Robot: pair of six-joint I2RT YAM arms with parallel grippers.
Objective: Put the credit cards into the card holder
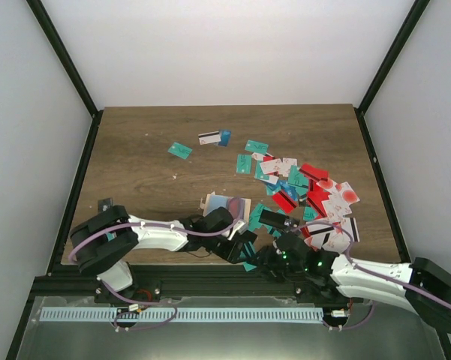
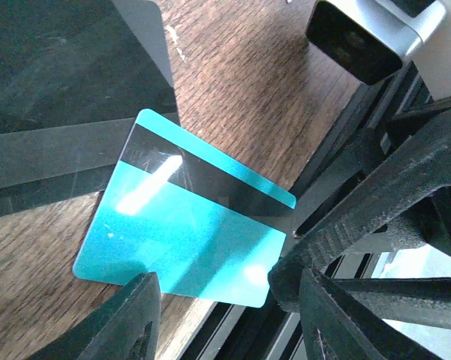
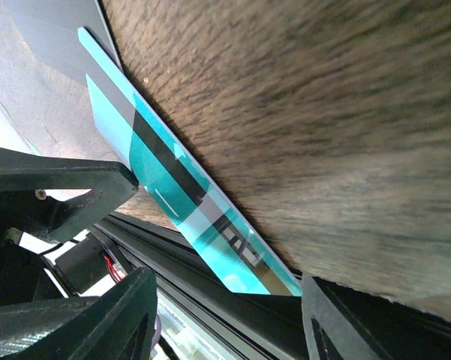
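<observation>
A teal credit card (image 2: pixel 187 232) with a dark magnetic stripe lies at the table's near edge, one corner hanging over it. It also shows in the top view (image 1: pixel 249 266) and, seen edge-on, in the right wrist view (image 3: pixel 187 202). My left gripper (image 2: pixel 225 322) is open, a finger on either side of the card's near edge. My right gripper (image 3: pixel 225 322) is open too, its fingers astride the overhanging corner. Both grippers meet there in the top view, left (image 1: pixel 242 247) and right (image 1: pixel 264 259). The tan card holder (image 1: pixel 227 205) lies just behind them. Neither gripper holds anything.
A heap of red, white and teal cards (image 1: pixel 315 199) covers the right middle of the wooden table (image 1: pixel 150 180). A few loose cards (image 1: pixel 210 139) lie farther back. The black frame rail (image 1: pixel 180 274) runs along the near edge. A dark blurred thing (image 2: pixel 60 67) fills the left wrist view's upper left.
</observation>
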